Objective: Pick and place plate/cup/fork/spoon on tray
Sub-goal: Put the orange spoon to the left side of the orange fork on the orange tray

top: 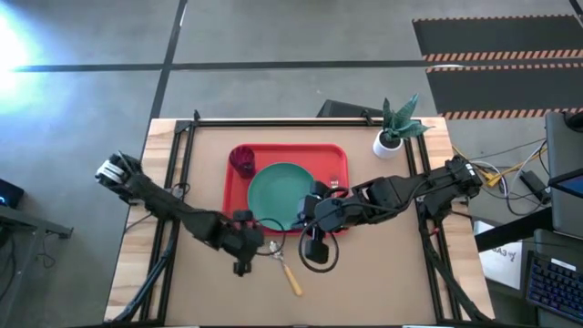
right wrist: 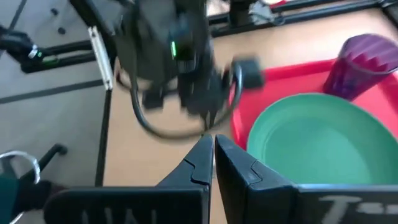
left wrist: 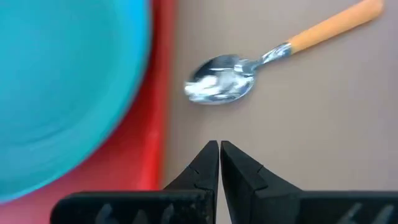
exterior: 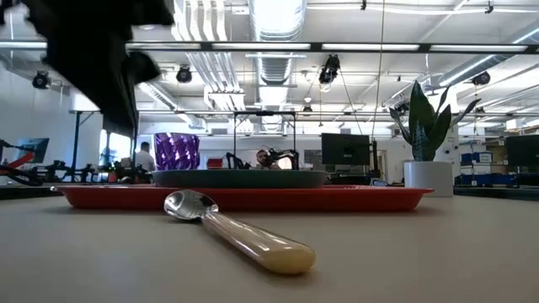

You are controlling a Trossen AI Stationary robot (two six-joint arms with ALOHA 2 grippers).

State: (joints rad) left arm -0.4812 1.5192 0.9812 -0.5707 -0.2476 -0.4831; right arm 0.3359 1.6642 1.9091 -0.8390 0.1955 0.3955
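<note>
While the plate and cup sit on the tray, the spoon lies on the bare worktop, just off the tray's 6 o'clock edge, bowl toward the tray, handle trailing toward 5 o'clock. Cup at the tray's 10 o'clock corner; plate roughly central. Fork on the tray's 3 o'clock side, beside the plate, close to the right arm.

Left pincer hovers just beside the spoon bowl, on its 9 o'clock side, fingers pressed together, holding nothing. Right pincer also pressed together and empty, over the tray's 5 o'clock corner; the left arm shows blurred ahead of it in the right wrist view.

Judgement: spoon is the next pick, likely for the right arm. Risks:
- Fingers must spread before descent; coming down closed would shove the spoon or skid it against the tray rim.
- Thin neck, rounded bowl: an off-centre pinch could let it twist or slip out.
- Both arms crowd the same edge, so a collision is plausible.
- Potted plant at 1 o'clock, well apart, no hazard.
</note>
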